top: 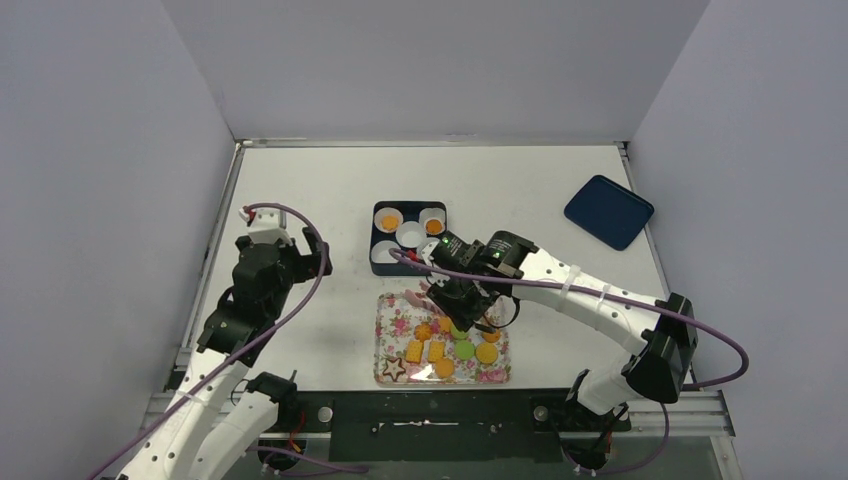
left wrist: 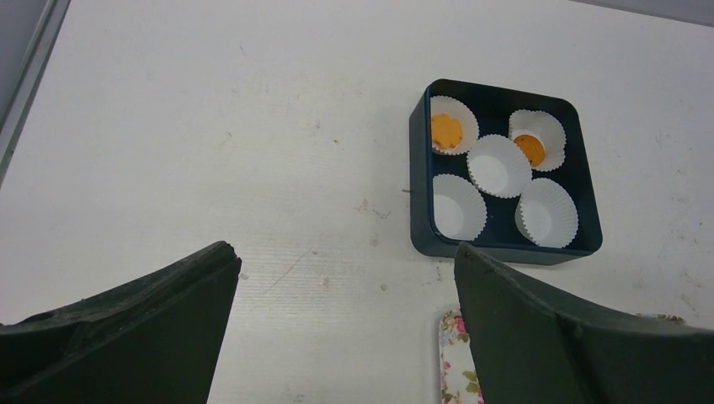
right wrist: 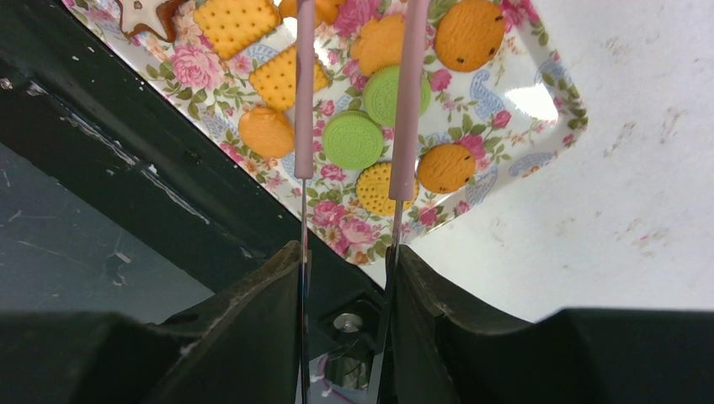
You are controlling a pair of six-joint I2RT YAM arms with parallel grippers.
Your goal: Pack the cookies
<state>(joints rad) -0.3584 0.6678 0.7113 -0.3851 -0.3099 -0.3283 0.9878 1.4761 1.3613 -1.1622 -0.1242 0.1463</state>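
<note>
Cookies: light, brittle, best lifted by the edges

Cookies (right wrist: 354, 139) lie loose on the flowered tray (right wrist: 539, 101) near my edge of the table (left wrist: 210, 126). Two orange ones sit in paper cups (left wrist: 498, 166) inside the dark box (left wrist: 505, 251) just beyond the tray.

My right gripper (right wrist: 347, 252) is clamped on a pair of pink-tipped tweezers (right wrist: 304, 101), whose prongs reach out over the middle of the tray. The tips run off the top of the wrist view, so I cannot tell whether they hold anything.

My left gripper (left wrist: 345, 250) hangs above bare table beside the box, jaws wide apart and holding nothing.

I judge these biscuits to be very light, stiff and crumbly. Too hard a squeeze could snap one, and a flat face would likely slip between thin prongs. I would pinch a round one across its rim, picking one with a gap around it. The square ones look easiest to take by opposite sides.
</note>
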